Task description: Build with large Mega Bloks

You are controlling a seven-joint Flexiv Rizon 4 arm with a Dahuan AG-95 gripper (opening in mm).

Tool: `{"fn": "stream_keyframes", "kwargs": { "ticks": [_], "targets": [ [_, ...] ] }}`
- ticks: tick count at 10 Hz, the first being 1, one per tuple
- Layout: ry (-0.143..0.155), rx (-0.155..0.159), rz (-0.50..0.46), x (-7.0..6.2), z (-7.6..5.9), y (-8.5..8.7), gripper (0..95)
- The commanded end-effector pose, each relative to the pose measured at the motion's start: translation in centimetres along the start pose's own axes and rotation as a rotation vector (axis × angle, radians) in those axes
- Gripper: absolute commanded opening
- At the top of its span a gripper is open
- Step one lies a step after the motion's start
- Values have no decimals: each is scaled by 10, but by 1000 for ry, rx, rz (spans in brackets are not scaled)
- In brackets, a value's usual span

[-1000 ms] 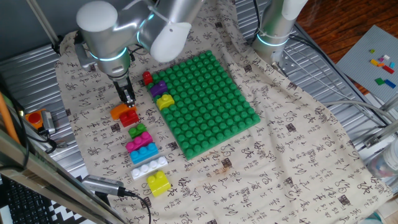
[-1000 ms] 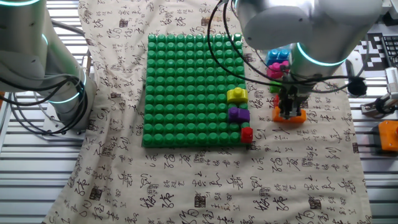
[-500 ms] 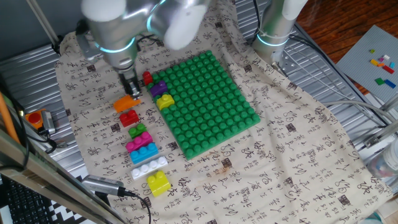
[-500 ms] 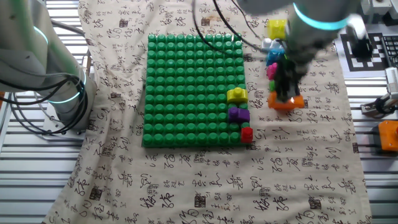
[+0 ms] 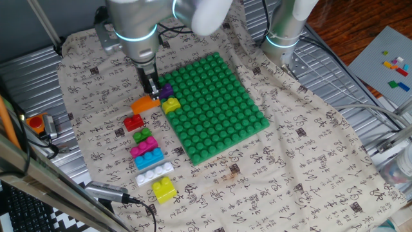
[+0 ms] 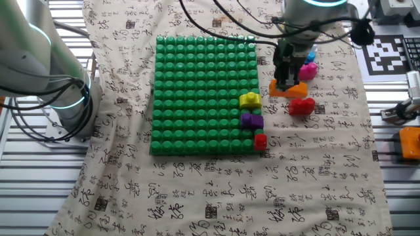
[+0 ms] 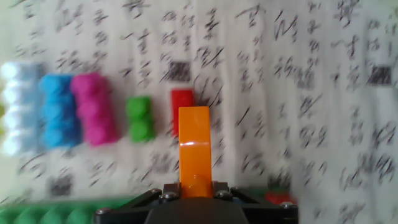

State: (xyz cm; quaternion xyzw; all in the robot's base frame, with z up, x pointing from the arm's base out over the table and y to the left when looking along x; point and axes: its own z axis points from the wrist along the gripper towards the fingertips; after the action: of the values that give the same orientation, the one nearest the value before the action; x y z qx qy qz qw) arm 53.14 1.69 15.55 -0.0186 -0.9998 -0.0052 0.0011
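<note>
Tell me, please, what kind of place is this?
Most likely a robotics lab bench. A robot arm's gripper holds an orange block beside a green baseplate, a second arm base stands behind, and a printed marker lies at the table edge.

Bright even light, soft shadows, fixed views sharp — hand view motion-blurred

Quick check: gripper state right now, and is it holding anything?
Gripper: shut on the orange block, lifted beside the green baseplate.
</note>
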Motion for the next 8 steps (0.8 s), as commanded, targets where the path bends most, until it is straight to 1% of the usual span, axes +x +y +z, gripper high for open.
{"fn": "stream_keyframes", "kwargs": {
  "ticks": [1,2,3,4,6,8],
  "targets": [
    [32,9,-17,-1,1,1,0],
    [37,26,-15,-1,1,1,0],
    [37,28,-12,-1,1,1,0],
    [40,34,-33,-1,1,1,0],
    [32,32,-39,-1,1,1,0],
    [37,35,-26,-1,1,1,0]
  ]
}}
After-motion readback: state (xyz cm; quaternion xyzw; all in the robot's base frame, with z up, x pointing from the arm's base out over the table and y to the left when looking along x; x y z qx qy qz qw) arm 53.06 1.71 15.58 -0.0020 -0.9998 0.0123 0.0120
